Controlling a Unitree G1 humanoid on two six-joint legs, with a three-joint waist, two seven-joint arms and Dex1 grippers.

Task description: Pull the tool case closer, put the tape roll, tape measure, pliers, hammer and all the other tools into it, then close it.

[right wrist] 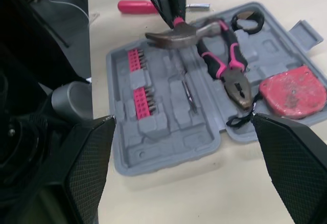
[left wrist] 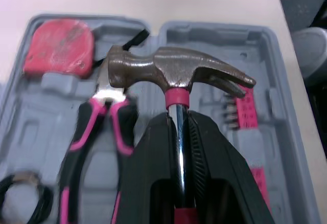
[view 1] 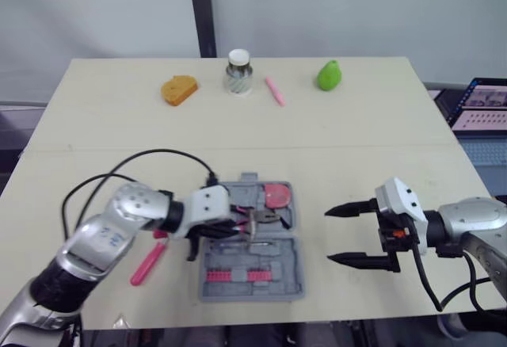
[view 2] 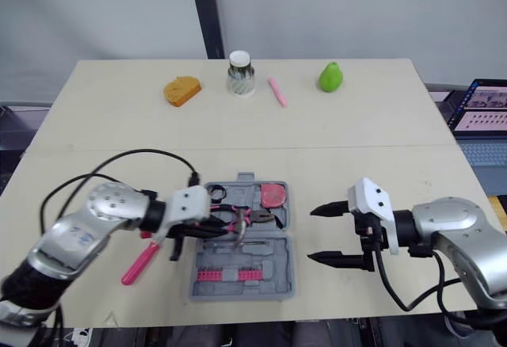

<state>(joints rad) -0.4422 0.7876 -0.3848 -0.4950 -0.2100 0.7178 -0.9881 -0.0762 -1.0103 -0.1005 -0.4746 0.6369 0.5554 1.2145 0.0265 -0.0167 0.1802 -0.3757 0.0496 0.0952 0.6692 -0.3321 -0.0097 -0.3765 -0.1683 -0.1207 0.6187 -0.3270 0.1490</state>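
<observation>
The gray tool case (right wrist: pixel 163 132) lies open on the table (view 1: pixel 356 149) near its front edge, between the two grippers. The left gripper (left wrist: pixel 179 115) is clamped on the shaft of a hammer (left wrist: pixel 176 73), holding its head over the case. Pliers (right wrist: pixel 227 65), a red tape measure (right wrist: pixel 292 91) (in the far right corner) and a black tape roll (right wrist: pixel 248 22) lie inside. A pink screwdriver (view 1: pixel 148 264) lies on the table just left of the case. The right gripper (view 1: pixel 328 236), fingers wide apart, hovers to the case's right.

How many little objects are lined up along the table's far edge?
4: an orange bread-shaped toy, a white-lidded jar, a pink stick and a green pear-shaped toy, left to right.
</observation>
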